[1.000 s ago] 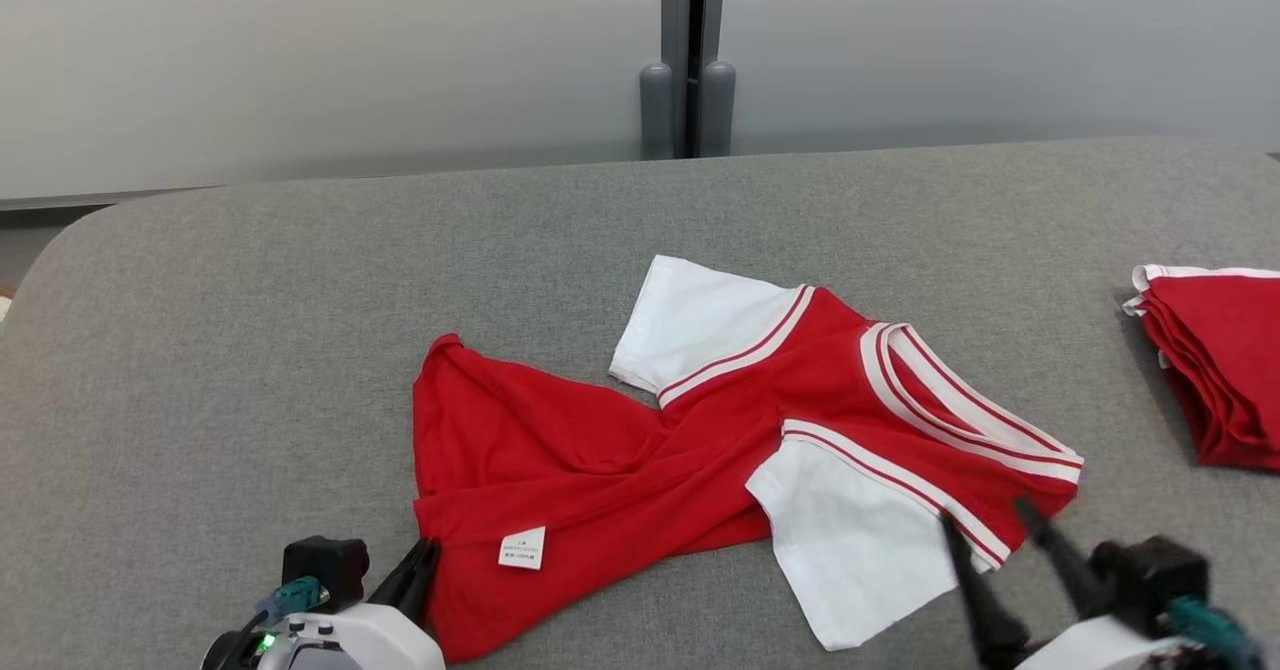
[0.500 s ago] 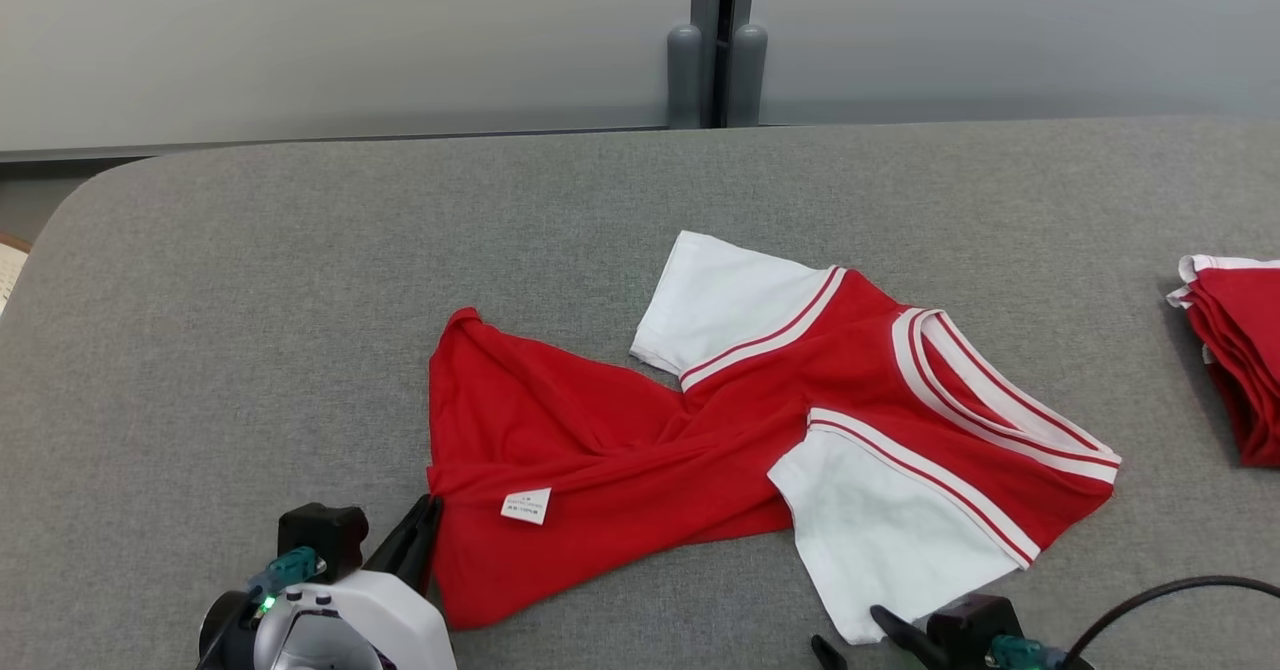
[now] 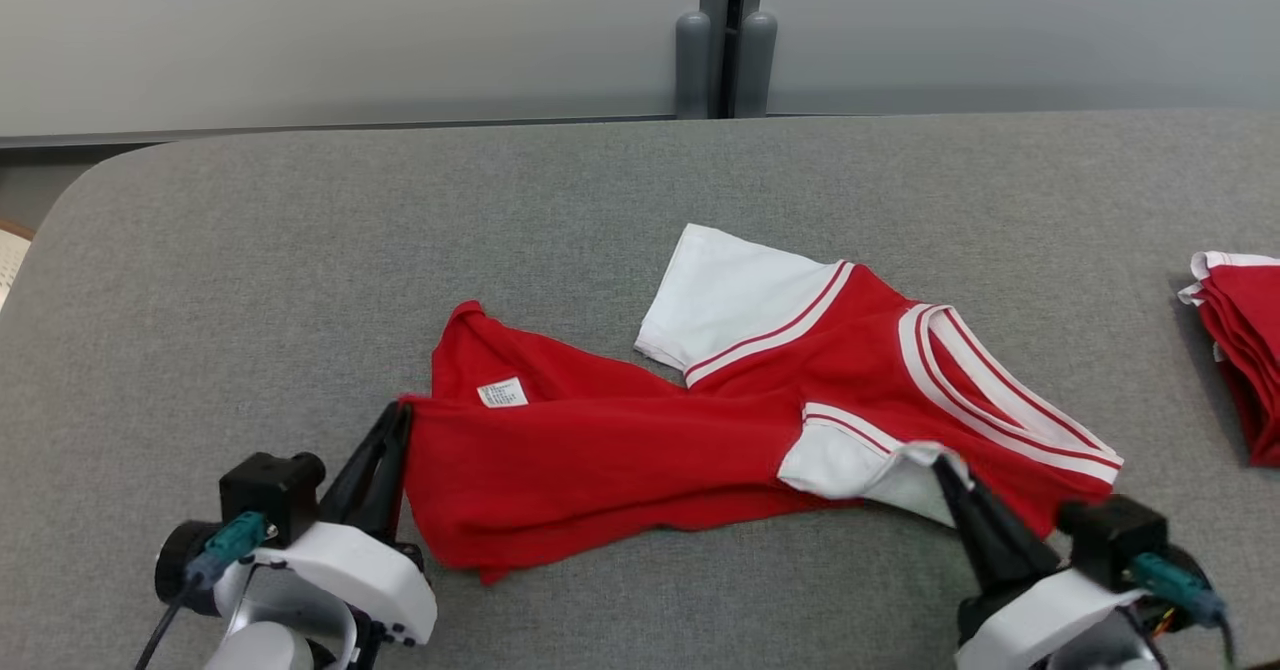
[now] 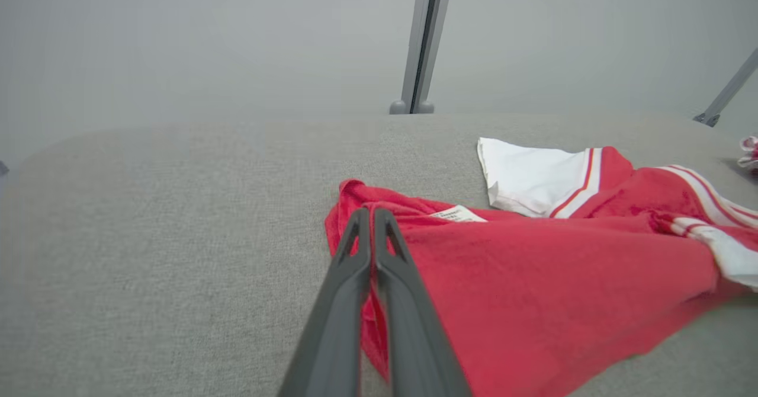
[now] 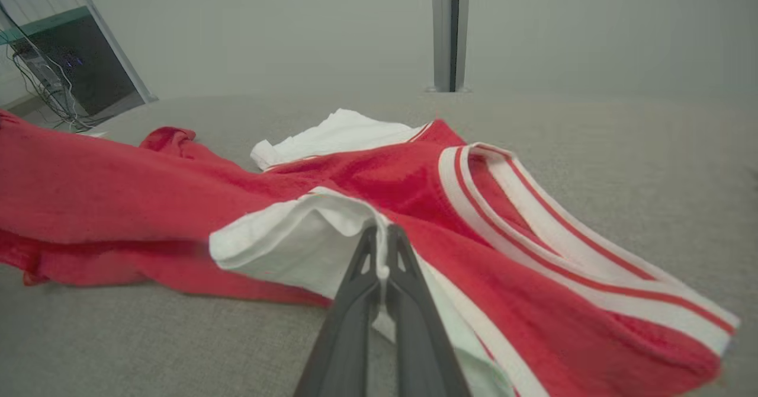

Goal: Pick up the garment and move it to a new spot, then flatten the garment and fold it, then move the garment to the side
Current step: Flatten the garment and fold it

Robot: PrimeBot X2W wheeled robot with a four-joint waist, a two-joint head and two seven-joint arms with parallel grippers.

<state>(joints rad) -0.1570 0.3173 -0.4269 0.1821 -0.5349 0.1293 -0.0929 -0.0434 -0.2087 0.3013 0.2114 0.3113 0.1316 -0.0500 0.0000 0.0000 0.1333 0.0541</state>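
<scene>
Setup: grey cloth-covered table (image 3: 300, 250), rounded far-left corner, dark post (image 3: 725, 50) behind the middle of the far edge.

Position of garment (image 3: 620, 450): red T-shirt with white sleeves, lying lengthwise left to right across the middle of the table, nearer the near edge than the far one. Hem end toward the left, collar (image 3: 1000, 390) toward the right. Well apart from every edge.

Left gripper (image 3: 400, 412): pressed together, pinching the red hem corner at the shirt's left end. Corner raised off the table, cloth hanging from it in a sagging flap. White label (image 3: 502, 392) face up just beyond the pinch.

Right gripper (image 3: 940, 465): pressed together on the white edge of the near sleeve (image 3: 850, 460). In the right wrist view, white cloth caught between the fingers and bunched into a raised loop above them.

Cloth state: body twisted and doubled along its length, near sleeve crumpled, far sleeve (image 3: 730, 290) flat on the table and pointing at the far edge. Striped collar flat.

Also present: stack of folded red garments (image 3: 1245, 350) at the right edge, apart from the shirt.

Progress (judgement):
- Two-point hold in place, so either the lift for the move or the start of spreading; cannot tell which from these pictures alone.
- Not flattened: twist and doubled body to be pulled out first.
- No fold made.
- Not moved to the side; likely destination by the stack at the right edge, unconfirmed.

Most of the task left.
</scene>
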